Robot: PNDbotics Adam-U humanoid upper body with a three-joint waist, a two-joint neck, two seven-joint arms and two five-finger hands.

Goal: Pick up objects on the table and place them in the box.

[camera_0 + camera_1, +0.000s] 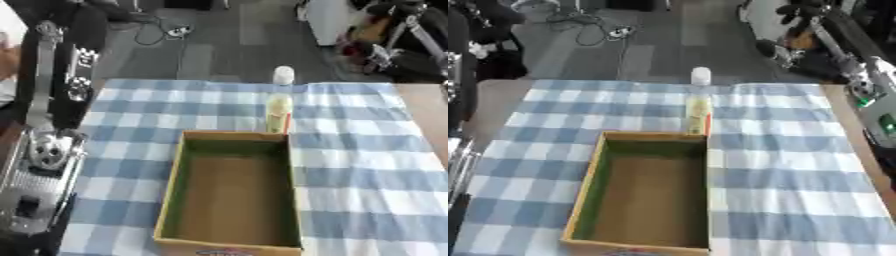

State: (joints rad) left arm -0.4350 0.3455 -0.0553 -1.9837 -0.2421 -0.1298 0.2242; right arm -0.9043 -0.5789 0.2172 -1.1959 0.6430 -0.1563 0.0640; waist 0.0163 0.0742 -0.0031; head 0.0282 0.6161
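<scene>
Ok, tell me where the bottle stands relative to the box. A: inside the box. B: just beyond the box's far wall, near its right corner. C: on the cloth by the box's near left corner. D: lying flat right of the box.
B: the bottle stands upright on the checked cloth just past the far wall of the box, which holds nothing.

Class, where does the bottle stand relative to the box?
The bottle stands upright on the checked cloth, just beyond the far right corner of the open cardboard box.

Box (pixel 231 190) on table (pixel 367 150); bottle (pixel 279 107) upright behind, seemingly touching.
</scene>
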